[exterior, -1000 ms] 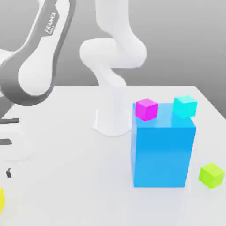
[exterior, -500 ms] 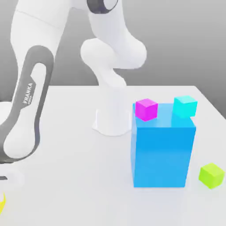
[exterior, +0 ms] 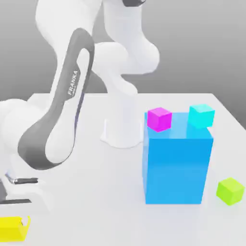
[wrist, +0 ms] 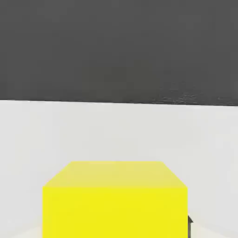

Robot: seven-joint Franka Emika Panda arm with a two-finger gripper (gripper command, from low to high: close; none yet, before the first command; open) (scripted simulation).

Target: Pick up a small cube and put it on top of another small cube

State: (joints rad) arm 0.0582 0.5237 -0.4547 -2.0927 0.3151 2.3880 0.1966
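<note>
Since a second ago the arm has swung across the exterior view's left, its forearm now slanting down toward the near left corner of the table (exterior: 86,192), and the yellow cube (exterior: 13,227) shows far more of itself there than the sliver seen at the edge before. The hand has come with it: its white body sits low on the left, directly above the cube.

The gripper (exterior: 17,218) is closed narrow on the yellow cube, which sits right under the hand in the exterior view and looms large and square in the hand view (wrist: 115,200). Whether the cube rests on the table or has already cleared it cannot be told.

The lime-green cube (exterior: 230,191) lies on the table at the exterior view's right, well apart from the yellow one, just beside the big blue block (exterior: 177,166). That block stands between the two small cubes and carries a magenta cube (exterior: 159,119) and a cyan cube (exterior: 201,116) on its top.

The step in hand looks like the lift and carry. To do it well, the arm should raise the yellow cube straight up before travelling sideways, so it does not drag. The path should then pass in front of the blue block or high over it, clear of the two cubes on top. Above the lime-green cube, the yellow one should be squared to it, centred, lowered until the faces meet, and only then released.
</note>
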